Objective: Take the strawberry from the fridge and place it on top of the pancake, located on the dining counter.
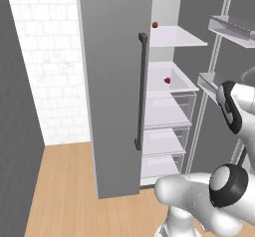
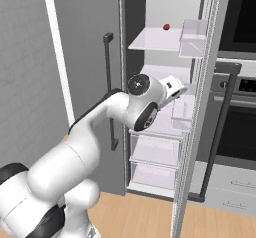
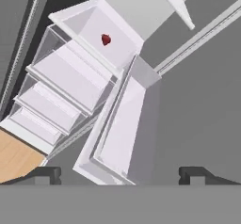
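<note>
Left to right in the left base view: white brick wall [image 1: 47, 57] at 9 o'clock, then the closed left door of the fridge [image 1: 115, 81] with its dark bar handle [image 1: 141, 91], then the open right compartment. Two small red items are seen inside — one on the top shelf [image 1: 177, 36] at 12 o'clock, one on the second shelf [image 1: 172, 79] just above and right of centre. The lower one is taken as the strawberry [image 1: 167, 80]; which is really the target cannot be settled at this size. The upper red item [image 2: 166, 27] shows again in the right base view. In the hand view the strawberry [image 3: 106, 40] sits at 11 o'clock on a white shelf, well apart from the gripper [image 3: 120, 173], whose jaws stand wide with nothing between them. A door bin [image 3: 123, 138] lies directly ahead, between fingertips and berry. Risks — the open door's bin being clipped on the approach, the wrong red item being taken, or the tiny round berry being pushed back along the shelf by a finger and missed.
</note>
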You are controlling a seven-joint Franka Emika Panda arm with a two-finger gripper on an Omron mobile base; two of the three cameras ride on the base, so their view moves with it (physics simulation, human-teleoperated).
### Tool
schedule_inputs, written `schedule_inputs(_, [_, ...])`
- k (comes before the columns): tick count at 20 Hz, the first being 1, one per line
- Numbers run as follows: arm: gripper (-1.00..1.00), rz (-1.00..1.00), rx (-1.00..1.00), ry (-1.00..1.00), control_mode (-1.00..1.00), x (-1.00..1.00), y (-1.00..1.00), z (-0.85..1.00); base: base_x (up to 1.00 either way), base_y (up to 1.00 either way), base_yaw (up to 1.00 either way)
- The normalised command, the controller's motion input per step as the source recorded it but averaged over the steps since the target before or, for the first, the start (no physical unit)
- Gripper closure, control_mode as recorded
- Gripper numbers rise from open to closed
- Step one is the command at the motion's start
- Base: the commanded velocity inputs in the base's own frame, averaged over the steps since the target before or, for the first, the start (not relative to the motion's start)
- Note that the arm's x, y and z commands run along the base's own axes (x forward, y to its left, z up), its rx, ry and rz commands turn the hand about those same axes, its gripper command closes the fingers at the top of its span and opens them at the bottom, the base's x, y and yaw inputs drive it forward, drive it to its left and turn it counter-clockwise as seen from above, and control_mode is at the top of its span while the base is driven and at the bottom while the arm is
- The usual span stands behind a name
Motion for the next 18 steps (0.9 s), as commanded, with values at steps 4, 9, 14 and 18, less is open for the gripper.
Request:
schedule_inputs(4, [-1.0, 0.0, 0.1, 0.0, -1.0, 0.0, 0.9, 0.0, 0.0, 0.0, 0.0])
schedule_inputs(9, [-1.0, 0.0, 0.18, 0.0, -1.0, -0.05, 0.9, 0.0, 0.0, 0.0, 0.0])
schedule_inputs(14, [-1.0, -0.03, 0.2, 0.0, -1.0, -0.24, 0.85, 0.0, 0.0, 0.0, 0.0])
schedule_inputs(18, [-1.0, -0.11, 0.2, 0.0, -1.0, -0.63, 0.49, 0.0, 0.0, 0.0, 0.0])
